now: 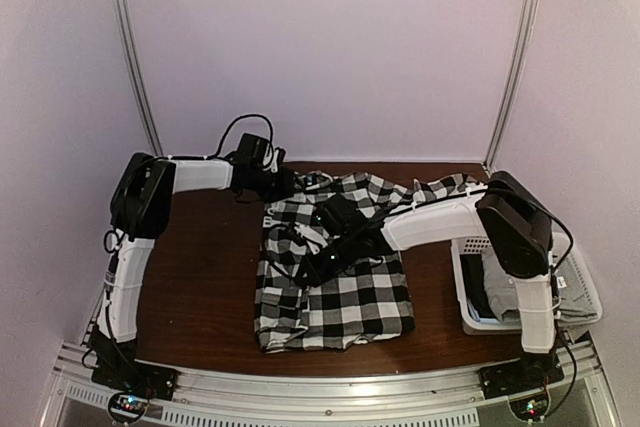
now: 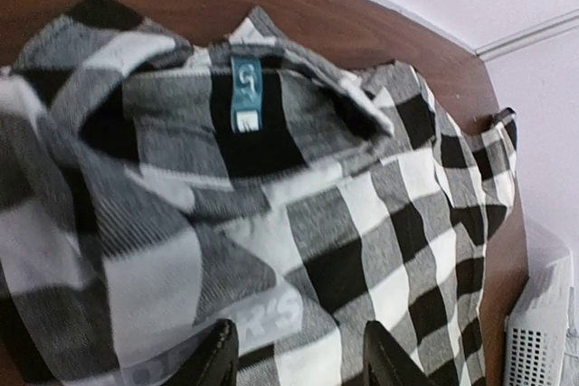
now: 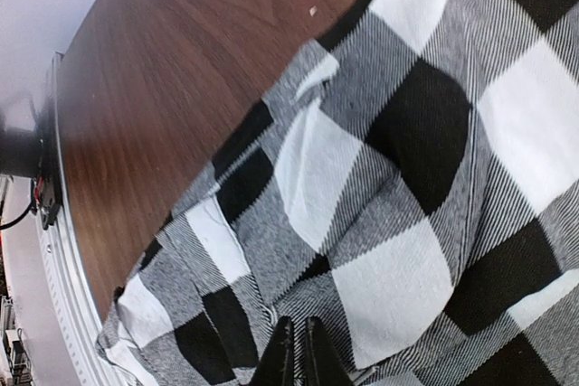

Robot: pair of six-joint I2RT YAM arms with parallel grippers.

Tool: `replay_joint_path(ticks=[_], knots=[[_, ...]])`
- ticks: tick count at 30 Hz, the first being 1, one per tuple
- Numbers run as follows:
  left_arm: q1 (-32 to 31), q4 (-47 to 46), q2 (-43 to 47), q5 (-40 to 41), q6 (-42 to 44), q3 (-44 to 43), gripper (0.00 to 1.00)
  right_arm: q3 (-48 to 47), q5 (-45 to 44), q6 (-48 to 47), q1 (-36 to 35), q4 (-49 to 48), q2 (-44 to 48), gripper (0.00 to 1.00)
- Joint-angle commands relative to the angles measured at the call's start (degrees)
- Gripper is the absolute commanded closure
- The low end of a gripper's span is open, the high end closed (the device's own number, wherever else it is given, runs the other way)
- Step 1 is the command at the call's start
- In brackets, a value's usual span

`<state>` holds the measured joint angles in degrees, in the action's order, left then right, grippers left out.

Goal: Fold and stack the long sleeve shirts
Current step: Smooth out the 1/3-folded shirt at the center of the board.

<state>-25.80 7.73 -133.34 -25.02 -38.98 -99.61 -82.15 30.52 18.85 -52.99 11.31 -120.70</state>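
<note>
The fingers of the right gripper (image 3: pixel 295 352) are pressed together on a fold of the black-and-white checked cloth shirt (image 3: pixel 398 160), bottom centre of its wrist view. The fingers of the left gripper (image 2: pixel 298 359) stand spread above the collar (image 2: pixel 172 101). Overhead, the shirt lies crumpled mid-frame on the brown wooden table (image 1: pixel 200 287).

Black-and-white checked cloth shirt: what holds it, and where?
Right end effector seems pinched on a central fold of the shirt; left end effector open.
</note>
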Motion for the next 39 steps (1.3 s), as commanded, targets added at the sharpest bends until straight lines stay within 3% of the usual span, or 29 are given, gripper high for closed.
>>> replay_joint_path(ticks=[1,7,11,17,23,29,36,39], knots=[[1.7,2.6,-7.4,5.2,-0.4,-11.7,0.53,2.9,0.0,1.2,-0.6,-3.4,-0.3,0.94],[2.7,7.1,-19.3,4.7,-2.8,-27.4,0.55,4.9,0.3,1.3,-1.0,-3.9,-0.4,0.94],[2.9,6.3,-23.0,2.9,-4.6,-30.2,0.57,5.2,0.6,1.2,-1.2,-4.0,-0.8,0.94],[3.9,5.7,-20.7,0.2,-4.1,-30.8,0.53,3.6,1.5,1.8,-2.2,-3.8,-1.9,0.93],[5.5,7.0,-11.2,-1.8,-1.0,-29.6,0.44,-0.4,2.7,3.8,-3.0,-3.3,-3.5,0.93],[6.1,6.6,2.0,-2.4,1.5,-17.5,0.43,-3.1,-1.2,3.6,-2.8,-0.3,0.0,0.93],[5.9,-1.6,21.6,-4.2,0.1,17.4,0.47,-0.4,-5.1,3.0,-0.3,0.1,6.5,0.88],[5.7,-1.0,25.3,-4.6,0.5,24.7,0.48,-0.1,-5.8,3.3,1.5,-1.1,7.4,0.85]])
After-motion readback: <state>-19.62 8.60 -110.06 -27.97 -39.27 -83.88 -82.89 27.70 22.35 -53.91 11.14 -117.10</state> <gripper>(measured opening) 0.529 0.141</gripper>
